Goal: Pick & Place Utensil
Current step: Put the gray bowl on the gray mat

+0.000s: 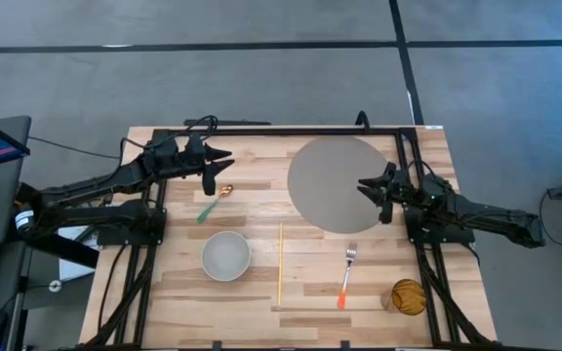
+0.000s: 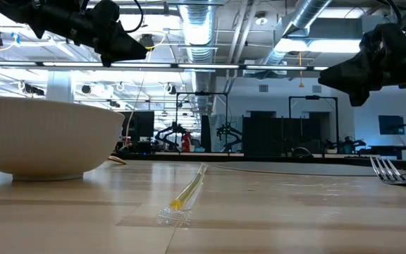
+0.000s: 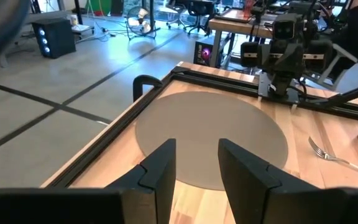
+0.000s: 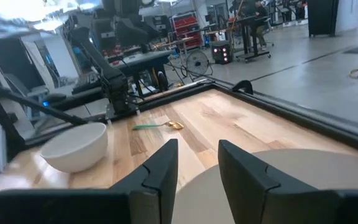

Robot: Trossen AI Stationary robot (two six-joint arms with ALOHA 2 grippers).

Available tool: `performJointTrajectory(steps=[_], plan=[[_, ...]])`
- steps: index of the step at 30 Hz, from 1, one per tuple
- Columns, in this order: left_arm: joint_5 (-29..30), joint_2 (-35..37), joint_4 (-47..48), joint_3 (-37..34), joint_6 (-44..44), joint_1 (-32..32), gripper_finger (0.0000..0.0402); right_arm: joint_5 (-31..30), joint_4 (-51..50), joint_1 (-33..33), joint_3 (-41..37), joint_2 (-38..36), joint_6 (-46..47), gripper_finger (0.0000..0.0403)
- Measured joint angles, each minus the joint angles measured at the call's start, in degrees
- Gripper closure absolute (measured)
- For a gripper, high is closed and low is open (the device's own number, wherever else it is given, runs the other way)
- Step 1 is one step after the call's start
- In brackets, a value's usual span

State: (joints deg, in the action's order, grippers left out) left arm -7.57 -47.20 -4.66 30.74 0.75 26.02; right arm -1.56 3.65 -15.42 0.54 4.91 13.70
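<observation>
From above, the left tool [image 1: 224,159] is seen hanging just behind the spoon [image 1: 213,201], a green handle with a gold bowl, lying on the worktop [image 1: 261,292] left of the mat [image 1: 340,183] and behind the bowl [image 1: 226,255]. The right tool [image 1: 364,185] hangs over the mat's right side. The fork [image 1: 347,273], orange-handled, lies near the front right, beside a cup [image 1: 408,296]; a straw [image 1: 281,261] lies between bowl and fork. Either utensil could be taken, it is judged; the spoon should be approached from straight above and gripped across its thin handle.

At worktop height, both arms are shown well clear of the surface, which the overhead picture cannot tell. The bowl, straw and fork tines [image 2: 390,172] appear; the spoon is hidden.

From the left wrist, that tool's fingers [image 3: 161,168] are seen spread with nothing between them. The mat, the fork and the right arm are shown beyond.

From the right wrist, its fingers [image 4: 160,167] are likewise spread and empty. The spoon [image 4: 159,126] is seen far off beside the bowl, with the left arm just behind it.
</observation>
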Motion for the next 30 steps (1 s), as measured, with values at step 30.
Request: performJointTrajectory(steps=[30], plan=[[-7.50, -0.29, 5.80, 4.87, -3.45, 0.00, 0.0280, -0.80, 25.46, 0.20, 8.57, 19.28, -6.22, 0.0294]])
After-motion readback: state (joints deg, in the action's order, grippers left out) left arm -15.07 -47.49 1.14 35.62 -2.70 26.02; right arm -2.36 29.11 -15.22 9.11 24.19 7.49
